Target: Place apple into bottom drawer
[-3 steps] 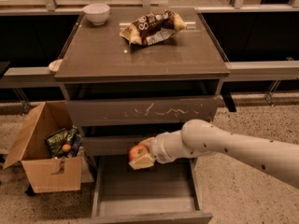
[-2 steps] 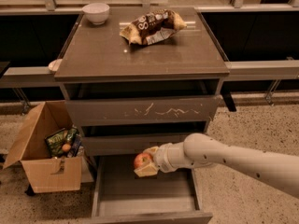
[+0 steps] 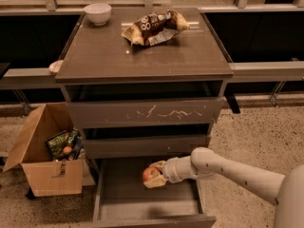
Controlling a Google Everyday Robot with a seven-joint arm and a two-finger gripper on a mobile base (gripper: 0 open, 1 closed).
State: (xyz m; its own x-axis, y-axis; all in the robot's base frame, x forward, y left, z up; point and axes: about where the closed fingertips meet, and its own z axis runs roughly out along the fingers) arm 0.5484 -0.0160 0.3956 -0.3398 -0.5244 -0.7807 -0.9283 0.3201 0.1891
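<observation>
The bottom drawer [image 3: 118, 208] is pulled open below the cabinet, a wide shallow grey-brown tray. My gripper [image 3: 153, 175] reaches in from the right over the drawer's back half and is shut on the red apple [image 3: 150, 174], which has yellowish patches. The apple sits low inside the drawer opening, just under the middle drawer front [image 3: 147, 145]; I cannot tell if it touches the drawer floor. The white arm [image 3: 228, 167] stretches to the lower right corner.
The top drawer front [image 3: 142, 113] carries white scratches. On the cabinet top stand a white bowl [image 3: 98, 12] and a brown snack bag [image 3: 154, 26]. An open cardboard box [image 3: 45, 163] with packets and a small orange ball stands on the floor at left.
My gripper has moved down with the apple, from in front of the middle drawer into the open bottom drawer.
</observation>
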